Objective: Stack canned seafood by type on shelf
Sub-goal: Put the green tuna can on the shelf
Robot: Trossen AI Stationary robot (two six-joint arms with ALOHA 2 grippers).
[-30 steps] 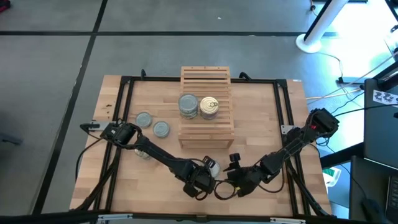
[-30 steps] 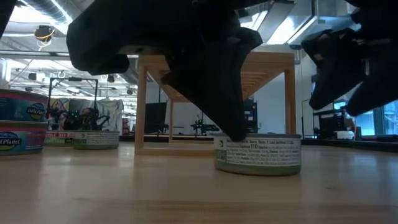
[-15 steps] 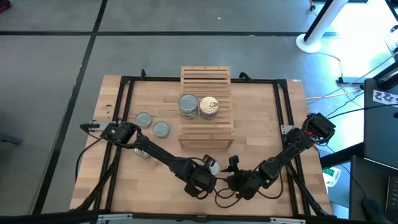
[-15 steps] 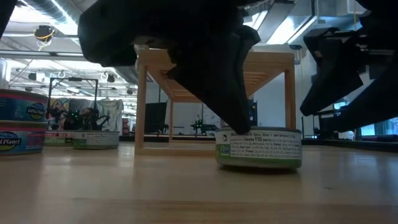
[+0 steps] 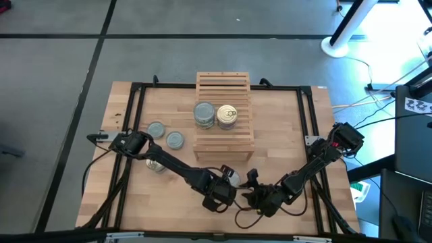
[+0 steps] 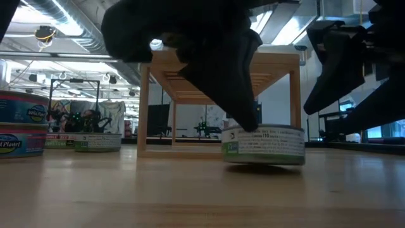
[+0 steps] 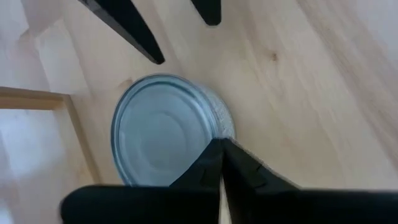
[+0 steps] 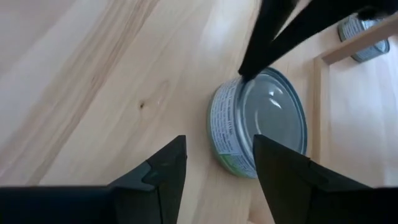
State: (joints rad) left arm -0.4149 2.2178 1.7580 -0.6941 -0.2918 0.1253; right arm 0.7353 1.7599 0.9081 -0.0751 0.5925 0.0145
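Grey-topped tin (image 7: 163,129): held just off tabletop, near side of slatted shelf (image 5: 224,116).
Left gripper (image 7: 219,148): jaws clenched, tips gripping tin's rim.
Right gripper (image 8: 216,163): jaws parted, empty, just right of tin.
Shelf top: two stacks.

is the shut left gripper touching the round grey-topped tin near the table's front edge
Touching. In the low view the shut left gripper holds the round grey-topped tin by its rim, tilted, just off the table; the left wrist view agrees.

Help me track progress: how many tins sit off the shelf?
5 tins: two side by side left of the shelf, two stacked partly under the left arm, one before the shelf. More may hide.
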